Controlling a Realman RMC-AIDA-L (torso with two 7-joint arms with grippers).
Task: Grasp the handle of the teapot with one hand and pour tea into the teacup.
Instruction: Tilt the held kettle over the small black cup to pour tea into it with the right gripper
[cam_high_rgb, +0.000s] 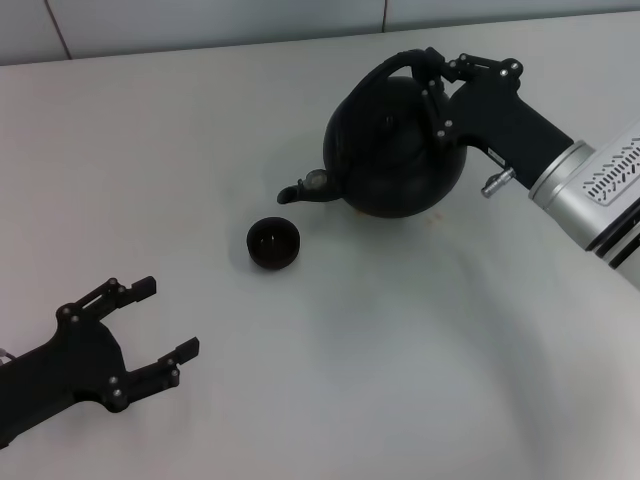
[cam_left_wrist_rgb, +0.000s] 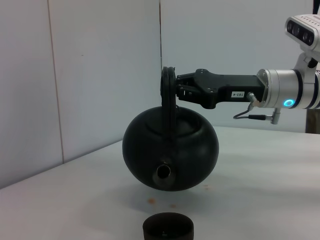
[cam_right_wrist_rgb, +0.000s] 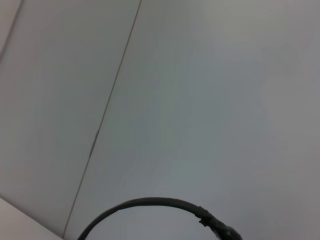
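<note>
The teapot (cam_high_rgb: 395, 145) hangs lifted, spout aimed at the teacup (cam_high_rgb: 273, 243); the right gripper (cam_high_rgb: 437, 75) is clenched on its handle (cam_left_wrist_rgb: 167, 92). The left gripper (cam_high_rgb: 150, 335) sits parked, released.

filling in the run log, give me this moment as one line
right gripper: shut on handle | teapot: lifted, spout toward teacup | left gripper: open, idle

A lab: bare white table (cam_high_rgb: 200, 150), plain panelled walls (cam_left_wrist_rgb: 100, 75).
</note>
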